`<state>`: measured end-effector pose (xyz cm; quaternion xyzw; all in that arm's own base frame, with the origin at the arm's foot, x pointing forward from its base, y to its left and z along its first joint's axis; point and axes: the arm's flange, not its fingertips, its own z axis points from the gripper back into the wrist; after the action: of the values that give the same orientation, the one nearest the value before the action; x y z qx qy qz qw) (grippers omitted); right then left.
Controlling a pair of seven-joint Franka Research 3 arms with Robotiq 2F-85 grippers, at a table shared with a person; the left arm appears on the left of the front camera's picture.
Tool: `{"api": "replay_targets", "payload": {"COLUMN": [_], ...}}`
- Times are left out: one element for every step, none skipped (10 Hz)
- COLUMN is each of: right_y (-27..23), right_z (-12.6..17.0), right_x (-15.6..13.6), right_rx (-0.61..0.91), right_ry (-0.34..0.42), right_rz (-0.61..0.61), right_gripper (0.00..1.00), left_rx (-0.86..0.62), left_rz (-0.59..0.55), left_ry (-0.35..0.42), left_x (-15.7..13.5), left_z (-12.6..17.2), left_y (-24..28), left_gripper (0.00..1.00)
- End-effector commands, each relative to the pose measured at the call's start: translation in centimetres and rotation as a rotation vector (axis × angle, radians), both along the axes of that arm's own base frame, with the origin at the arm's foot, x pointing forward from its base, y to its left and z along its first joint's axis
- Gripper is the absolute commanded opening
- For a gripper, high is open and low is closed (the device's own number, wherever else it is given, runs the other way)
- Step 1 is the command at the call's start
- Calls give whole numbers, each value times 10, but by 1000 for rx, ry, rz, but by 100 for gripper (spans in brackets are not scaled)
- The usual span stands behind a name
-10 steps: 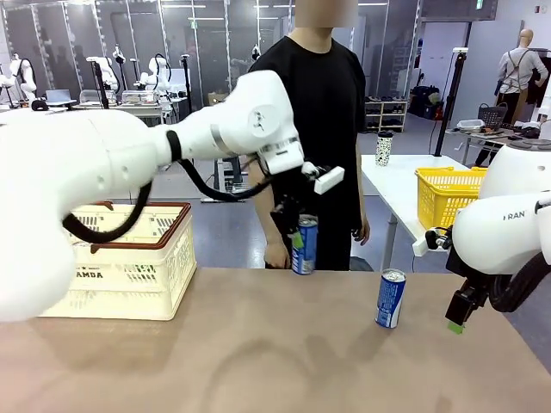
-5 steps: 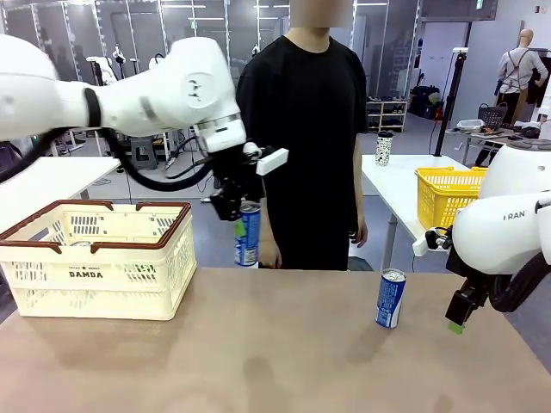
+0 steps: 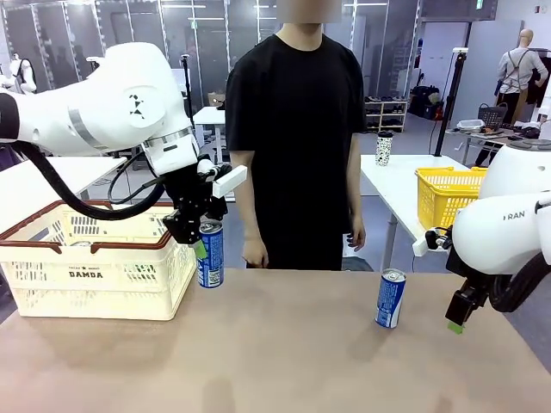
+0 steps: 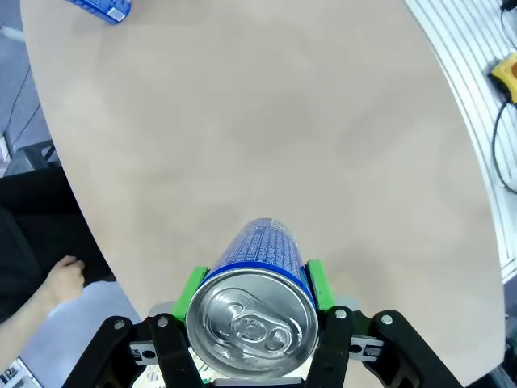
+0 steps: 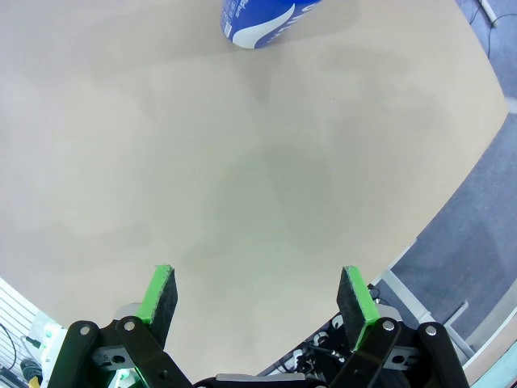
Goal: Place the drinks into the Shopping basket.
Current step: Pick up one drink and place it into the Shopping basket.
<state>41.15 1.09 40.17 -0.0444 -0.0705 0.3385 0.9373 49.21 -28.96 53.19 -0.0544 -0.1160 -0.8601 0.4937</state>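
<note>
My left gripper (image 3: pixel 200 237) is shut on a blue drink can (image 3: pixel 210 255), which hangs upright above the table just right of the Shopping basket (image 3: pixel 96 274). In the left wrist view the can's silver top (image 4: pixel 252 323) sits between the green pads (image 4: pixel 315 284). A second blue can (image 3: pixel 390 298) stands on the table at the right; it also appears at the top of the right wrist view (image 5: pixel 257 18) and in a corner of the left wrist view (image 4: pixel 101 7). My right gripper (image 5: pixel 257 296) hangs open over bare table near the right edge (image 3: pixel 456 320), apart from that can.
A person in a black shirt (image 3: pixel 297 129) stands at the far edge, hands down; both show just beyond the table edge. A yellow basket (image 3: pixel 448 194) sits on another table behind at right. The brown tabletop (image 3: pixel 284 353) lies bare in the middle.
My left arm has swung left with the blue can, from the table's middle to just beside the Shopping basket, and risen slightly. The right arm and standing can have not moved.
</note>
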Motion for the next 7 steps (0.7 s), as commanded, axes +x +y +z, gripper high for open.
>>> {"api": "replay_targets", "payload": {"right_y": [1, 1, 1, 1, 1, 1, 1], "right_z": [0, 0, 0, 0, 0, 0, 0], "right_x": [0, 0, 0, 0, 0, 0, 0], "right_rx": [4, 4, 4, 4, 4, 4, 4], "right_ry": [0, 0, 0, 0, 0, 0, 0], "right_rz": [-6, -6, -6, -6, -6, -6, -6], "right_gripper": [100, 100, 100, 100, 100, 100, 100], "left_rx": [-1, -1, -1, -1, -1, -1, -11], "left_rz": [2, 2, 2, 2, 2, 2, -8], "left_ry": [8, 8, 8, 8, 8, 8, 4], "left_x": [13, 13, 13, 13, 13, 13, 12], "left_z": [6, 6, 6, 6, 6, 6, -2], "left_y": [-11, -11, -11, -11, -11, -11, -11], "left_gripper": [22, 22, 22, 22, 22, 22, 58]}}
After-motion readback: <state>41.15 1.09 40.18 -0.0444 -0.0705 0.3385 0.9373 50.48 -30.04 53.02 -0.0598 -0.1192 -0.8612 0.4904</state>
